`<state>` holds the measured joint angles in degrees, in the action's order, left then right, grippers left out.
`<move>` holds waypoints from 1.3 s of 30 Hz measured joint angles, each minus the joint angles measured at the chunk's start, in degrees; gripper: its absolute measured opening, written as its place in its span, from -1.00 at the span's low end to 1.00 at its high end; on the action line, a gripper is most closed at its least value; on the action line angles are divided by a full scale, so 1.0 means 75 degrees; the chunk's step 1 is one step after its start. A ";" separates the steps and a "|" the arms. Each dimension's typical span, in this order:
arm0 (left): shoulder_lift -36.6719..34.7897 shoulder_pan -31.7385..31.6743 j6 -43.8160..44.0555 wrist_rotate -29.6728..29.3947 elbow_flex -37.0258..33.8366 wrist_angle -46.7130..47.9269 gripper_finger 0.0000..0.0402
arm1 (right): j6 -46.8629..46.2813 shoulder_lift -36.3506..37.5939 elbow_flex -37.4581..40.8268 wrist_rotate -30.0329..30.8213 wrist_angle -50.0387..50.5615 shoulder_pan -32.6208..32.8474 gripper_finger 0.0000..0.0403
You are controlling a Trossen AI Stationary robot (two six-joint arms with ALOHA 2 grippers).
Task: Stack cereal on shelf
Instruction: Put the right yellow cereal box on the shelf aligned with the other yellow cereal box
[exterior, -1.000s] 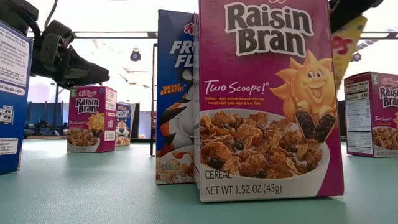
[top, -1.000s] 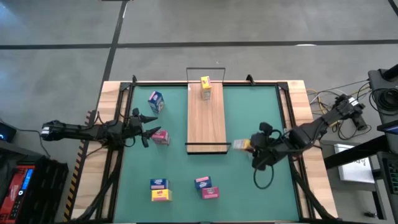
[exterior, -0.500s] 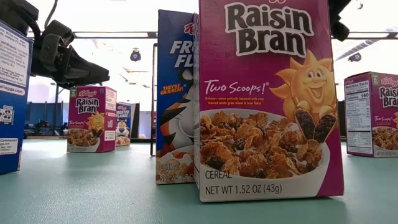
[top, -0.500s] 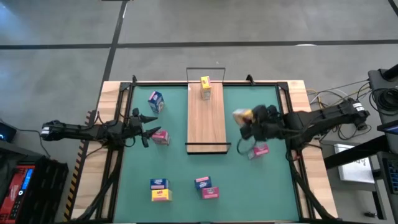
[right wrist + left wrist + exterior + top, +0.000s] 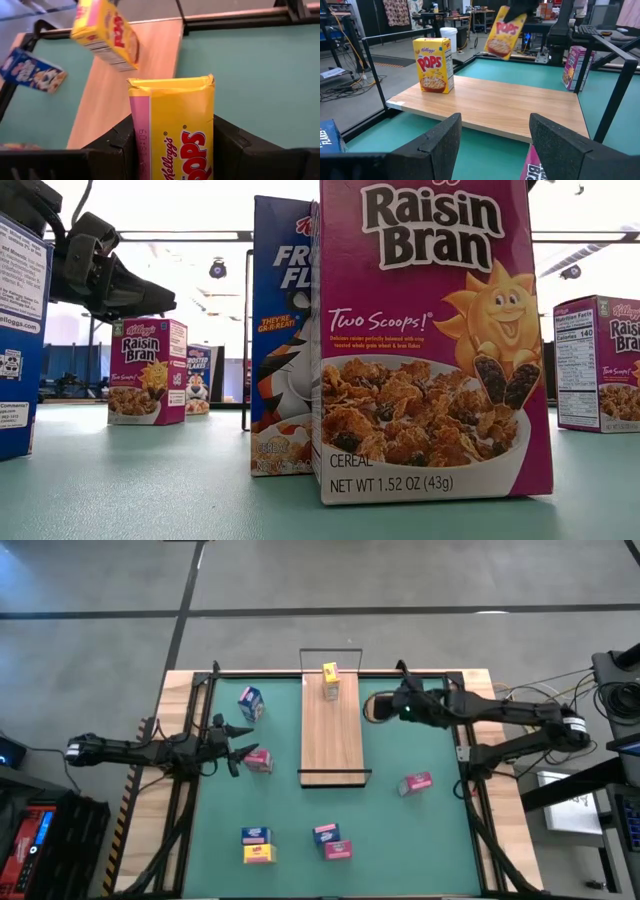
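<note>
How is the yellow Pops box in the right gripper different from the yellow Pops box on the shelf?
The held Pops box is clamped between the right gripper fingers and hangs tilted in the air; the other Pops box stands upright on its own. The held one is beside the shelf, over the green table; the other rests on the plank's far end. Both are yellow boxes with the same red Pops lettering.
</note>
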<state>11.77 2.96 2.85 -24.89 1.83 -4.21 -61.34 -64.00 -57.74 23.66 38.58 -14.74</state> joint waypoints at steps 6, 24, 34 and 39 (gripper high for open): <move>0.0000 0.0000 0.0000 0.0001 -0.0001 0.0001 0.09 | 0.0044 -0.0603 0.0000 -0.0180 -0.0608 -0.0682 -0.18; 0.0000 0.0000 0.0003 0.0000 -0.0001 0.0001 0.09 | 0.0055 -0.3395 -0.3058 -0.0789 0.1231 -0.1406 -0.18; 0.0000 0.0000 0.0002 0.0000 0.0000 0.0000 0.09 | 0.0192 -0.5439 -0.5785 -0.1038 0.3087 -0.1775 -0.18; 0.0000 0.0000 0.0002 0.0001 0.0000 0.0000 0.09 | 0.0544 -0.6036 -0.6603 -0.1355 0.3243 -0.2022 -0.18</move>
<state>11.77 2.96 2.86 -24.88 1.83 -4.21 -57.26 -109.27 -107.26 13.50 62.90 -29.90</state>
